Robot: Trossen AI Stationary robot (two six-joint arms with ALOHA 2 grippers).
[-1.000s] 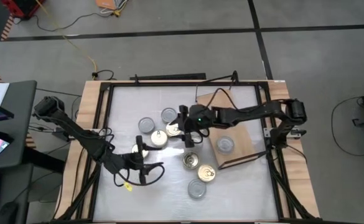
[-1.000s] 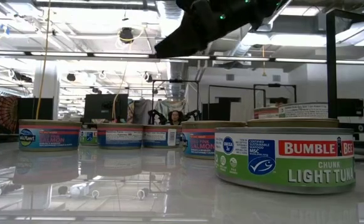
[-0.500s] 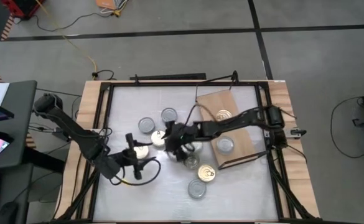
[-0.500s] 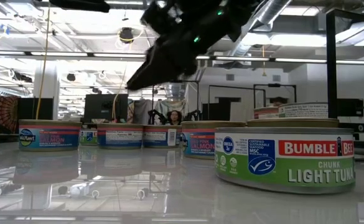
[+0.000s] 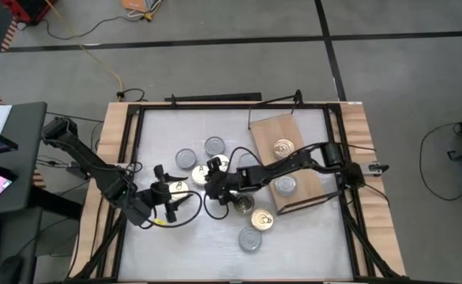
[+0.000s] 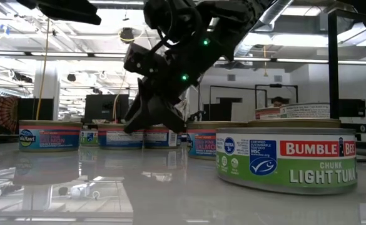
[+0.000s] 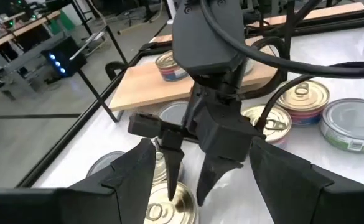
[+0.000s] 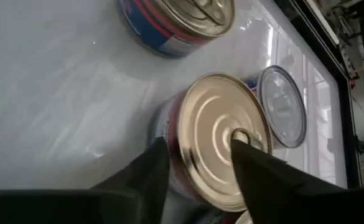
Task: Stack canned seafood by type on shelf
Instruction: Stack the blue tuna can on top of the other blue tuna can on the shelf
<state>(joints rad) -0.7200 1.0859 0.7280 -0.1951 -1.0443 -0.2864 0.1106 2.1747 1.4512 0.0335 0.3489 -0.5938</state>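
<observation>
My right gripper [image 5: 212, 180] reaches across the table from the shelf side. It points down, open, over a gold-lidded tin [image 8: 222, 140]. In the left wrist view its fingertips [image 7: 171, 190] hang just above that tin's lid [image 7: 169, 210]. My left gripper [image 5: 170, 193] is open and raised, close to the same tin on its left side. Another gold tin [image 5: 178, 188] lies beside it. The wooden shelf [image 5: 309, 177] lies flat on the table's right part and carries two tins [image 5: 284, 147], [image 5: 284, 184]. More tins stand upright on the table around the grippers. My right gripper comes at the gold-lidded tin from above, with its fingers [image 8: 147, 171] on either side of the lid. I cannot tell whether they touch it. The tin stands on the table.
Silver-lidded tins [image 5: 185, 158], [image 5: 214, 146] stand on the far side of the grippers. Two gold tins [image 5: 242, 203], [image 5: 261, 219] and a silver one [image 5: 249, 239] stand on the near side. A Bumble Bee tuna tin [image 6: 287, 159] stands close to the low camera. A black frame [image 5: 136, 118] rims the table.
My right gripper has swung from the table's middle toward its left edge and dropped down over the gold-lidded tin. My left gripper has moved a little toward the far edge. No tin has shifted.
</observation>
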